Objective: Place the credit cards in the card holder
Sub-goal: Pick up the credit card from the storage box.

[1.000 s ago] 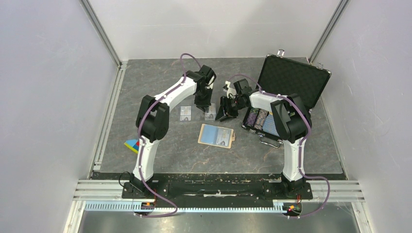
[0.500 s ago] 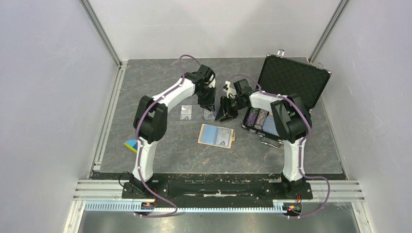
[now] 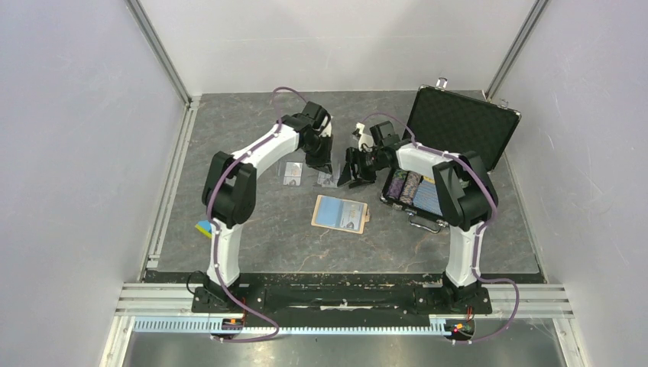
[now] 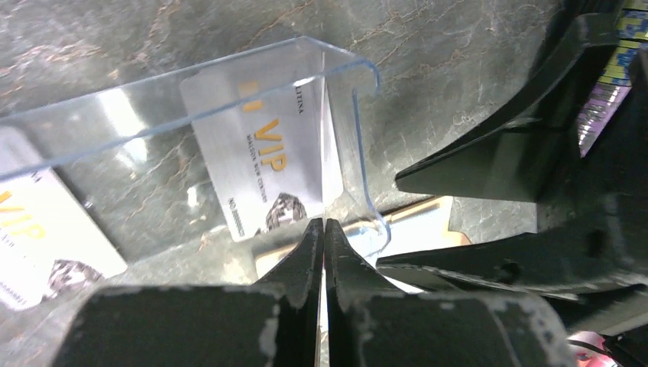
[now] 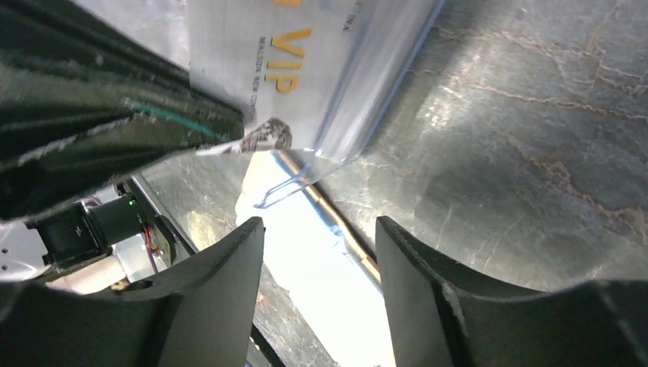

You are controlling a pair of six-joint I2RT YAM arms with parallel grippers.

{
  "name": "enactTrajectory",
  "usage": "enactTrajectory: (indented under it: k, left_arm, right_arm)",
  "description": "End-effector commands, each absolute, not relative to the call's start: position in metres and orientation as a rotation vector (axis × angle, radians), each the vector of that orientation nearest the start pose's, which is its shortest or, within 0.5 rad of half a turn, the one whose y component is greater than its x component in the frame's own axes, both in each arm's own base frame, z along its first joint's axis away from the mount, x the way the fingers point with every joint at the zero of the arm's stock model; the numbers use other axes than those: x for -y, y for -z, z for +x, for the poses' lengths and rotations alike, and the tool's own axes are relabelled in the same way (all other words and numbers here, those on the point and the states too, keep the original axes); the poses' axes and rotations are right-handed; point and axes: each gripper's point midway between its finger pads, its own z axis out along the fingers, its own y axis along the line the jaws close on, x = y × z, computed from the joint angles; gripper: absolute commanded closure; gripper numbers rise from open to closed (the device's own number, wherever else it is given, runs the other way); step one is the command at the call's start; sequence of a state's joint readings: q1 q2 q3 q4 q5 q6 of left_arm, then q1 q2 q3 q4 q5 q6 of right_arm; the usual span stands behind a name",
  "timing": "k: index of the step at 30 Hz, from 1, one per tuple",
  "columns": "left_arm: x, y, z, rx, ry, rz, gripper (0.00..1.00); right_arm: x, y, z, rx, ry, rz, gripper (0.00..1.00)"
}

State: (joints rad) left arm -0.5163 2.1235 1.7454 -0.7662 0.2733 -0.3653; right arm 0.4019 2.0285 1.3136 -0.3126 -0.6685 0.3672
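Two pale credit cards printed "VIP" lie on the dark table, one (image 3: 291, 175) to the left and one (image 3: 327, 180) under a clear plastic cover (image 4: 348, 107). My left gripper (image 4: 323, 223) is shut, its tips just off the near corner of that covered card (image 4: 260, 153), with a thin card held edge-on between them. The other card (image 4: 34, 237) lies further left. My right gripper (image 5: 317, 229) is open beside the same card (image 5: 283, 61), holding nothing. The tan card holder (image 3: 341, 212) lies open, pale blue inside up, just in front of both grippers (image 3: 336, 170).
An open black case (image 3: 458, 126) with poker chips (image 3: 405, 187) stands partly under the right arm. Coloured blocks (image 3: 205, 227) lie by the left arm's base. Metal rails (image 3: 164, 199) edge the table on the left.
The left gripper has shut, its elbow swinging left. The right gripper has opened wider. The card holder has not moved.
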Motion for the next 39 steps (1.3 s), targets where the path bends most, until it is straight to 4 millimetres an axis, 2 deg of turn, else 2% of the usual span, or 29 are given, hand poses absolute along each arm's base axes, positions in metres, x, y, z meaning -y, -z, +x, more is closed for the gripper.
enactTrajectory:
  k: [1, 4, 8, 11, 16, 20, 30, 32, 39]
  left_arm:
    - [0.283, -0.143, 0.397, -2.583, 0.725, 0.197, 0.98]
    - [0.277, -0.166, 0.397, -2.506, 0.861, 0.157, 0.98]
    - [0.277, -0.190, 0.386, -2.393, 1.202, 0.144, 0.98]
    - [0.282, -0.204, 0.369, -2.289, 1.414, 0.237, 0.98]
    - [0.291, -0.220, 0.341, -2.174, 1.648, 0.329, 0.98]
    - [0.292, -0.227, 0.328, -2.117, 1.733, 0.349, 0.98]
    - [0.287, -0.227, 0.309, -2.106, 1.754, 0.376, 0.98]
    - [0.287, -0.226, 0.307, -2.112, 1.761, 0.375, 0.98]
    - [0.286, -0.221, 0.300, -2.124, 1.786, 0.373, 0.98]
  right_arm:
    - [-0.278, -0.099, 0.366, -2.468, -1.125, -0.354, 0.37]
    - [-0.277, -0.123, 0.368, -2.391, -1.173, -0.341, 0.28]
    - [-0.278, -0.158, 0.361, -2.236, -1.350, -0.280, 0.24]
    - [-0.282, -0.179, 0.351, -2.120, -1.497, -0.246, 0.25]
    - [-0.285, -0.218, 0.328, -1.918, -1.717, -0.189, 0.33]
    - [-0.287, -0.219, 0.321, -1.912, -1.743, -0.181, 0.36]
    - [-0.284, -0.205, 0.319, -1.959, -1.689, -0.157, 0.43]
    - [-0.284, -0.206, 0.318, -1.956, -1.689, -0.161, 0.43]
    - [-0.287, -0.222, 0.319, -1.891, -1.754, -0.163, 0.55]
